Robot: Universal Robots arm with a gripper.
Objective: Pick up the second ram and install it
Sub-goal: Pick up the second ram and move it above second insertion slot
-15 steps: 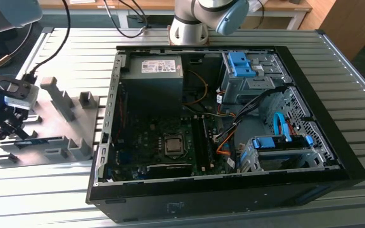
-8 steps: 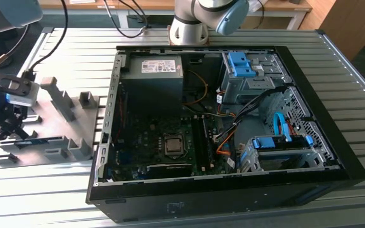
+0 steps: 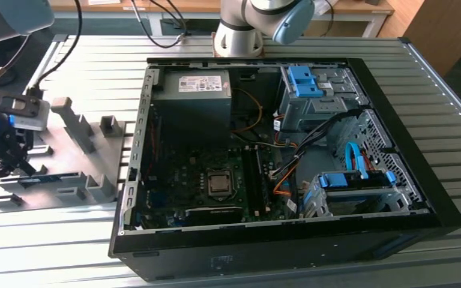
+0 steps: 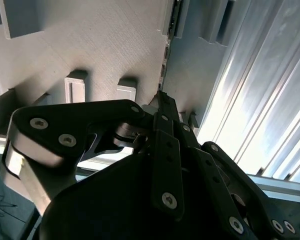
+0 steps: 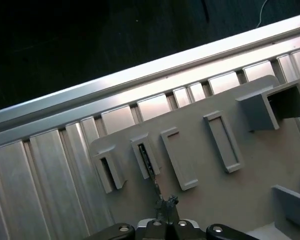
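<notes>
Pincer (image 5: pixel 165 202) pinched shut on the second ram (image 5: pixel 148 165). The ram stands on edge in a slot of the grey holder (image 5: pixel 250 200) and runs out on both sides of the pincer. Probably light, stiff, thin and fragile; best held by the long bare edges, off the chips and contacts. Just beyond the holder is the ribbed tabletop (image 5: pixel 55 160). The open computer case (image 3: pixel 254 261) sits well off to the pincer's side.

This is looking like a robotics lab: a silver-grey robot arm base (image 3: pixel 240 36) is standing on a ribbed aluminium bench (image 3: pixel 422 90), an opened black computer tower (image 3: pixel 295 252) is lying beside a grey plastic fixture plate (image 3: pixel 54 157), and wooden desks (image 3: pixel 359 9) are trailing cables behind.
</notes>
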